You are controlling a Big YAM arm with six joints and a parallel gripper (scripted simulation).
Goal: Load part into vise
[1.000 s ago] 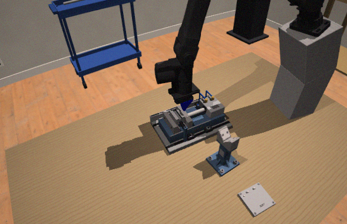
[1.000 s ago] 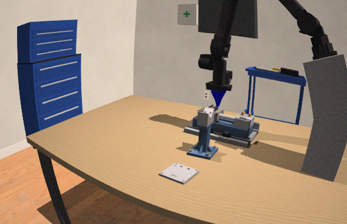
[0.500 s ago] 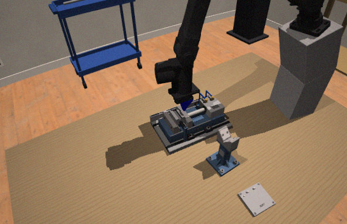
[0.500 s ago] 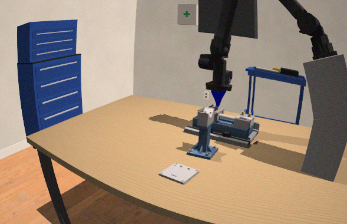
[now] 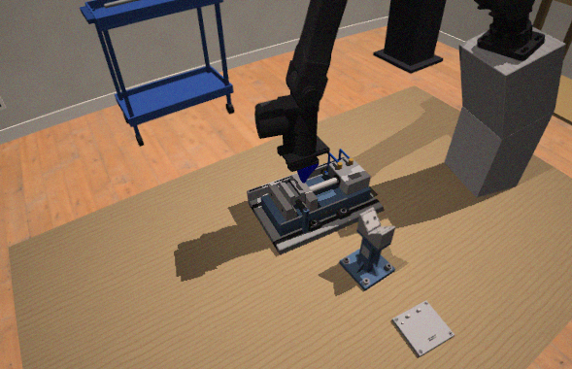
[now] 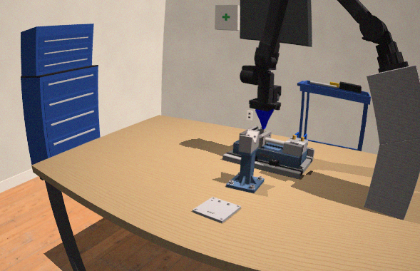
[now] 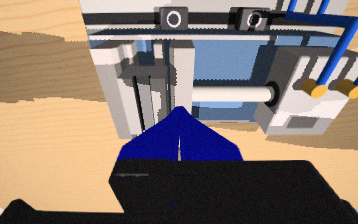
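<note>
With the grey slotted metal block [image 5: 289,190] [image 7: 150,97] lying between the vise's plates, slot up as far as we can tell, we're over the blue-and-grey machine vise [image 5: 347,198] [image 6: 282,157] [image 7: 225,60], towards the wooden counter's [image 5: 136,272] [image 6: 153,185] [image 7: 45,150] back edge, away from its front corner. Our blue tapered jaws [image 5: 307,173] [image 6: 264,121] [image 7: 179,120] are together, gripping nothing. We'd want low, gentle nudges, first against the fixed plate, then endwise to the stop, keeping the block flat and clear of the rod-side plate.

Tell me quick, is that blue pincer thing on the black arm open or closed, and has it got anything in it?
Gripper: closed, its blue fingertips together, holding nothing.
</note>
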